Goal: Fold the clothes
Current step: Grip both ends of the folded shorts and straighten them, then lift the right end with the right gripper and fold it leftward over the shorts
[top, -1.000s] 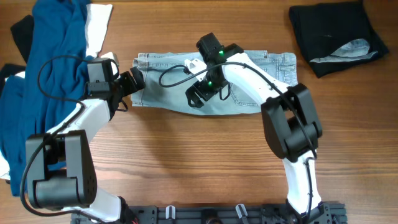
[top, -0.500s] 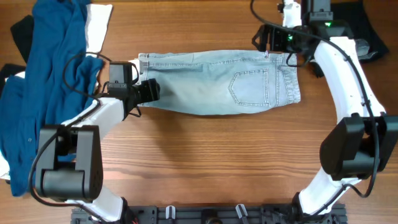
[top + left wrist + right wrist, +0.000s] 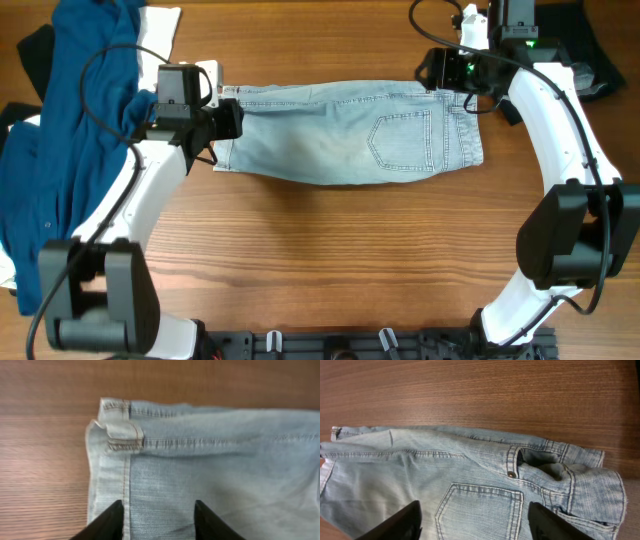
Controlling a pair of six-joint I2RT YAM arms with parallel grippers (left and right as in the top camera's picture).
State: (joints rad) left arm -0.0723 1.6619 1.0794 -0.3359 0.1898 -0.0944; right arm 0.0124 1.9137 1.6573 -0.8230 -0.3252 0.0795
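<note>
The light-blue jeans lie folded lengthwise across the far middle of the table, hems to the left, waistband and back pocket to the right. My left gripper sits at the hem end. In the left wrist view its jaws stand apart over flat denim, just inside the stitched hems. My right gripper hovers at the waistband end. Its fingers are spread wide above the back pocket, with nothing held between them.
A dark blue shirt is heaped at the left, over a white cloth and a black piece. A black garment lies at the far right corner, behind my right arm. Bare wood table fills the near half.
My right arm has swung from over the middle of the jeans to their waistband end, uncovering the back pocket. My left gripper has shifted slightly along the hem end toward the far edge.
</note>
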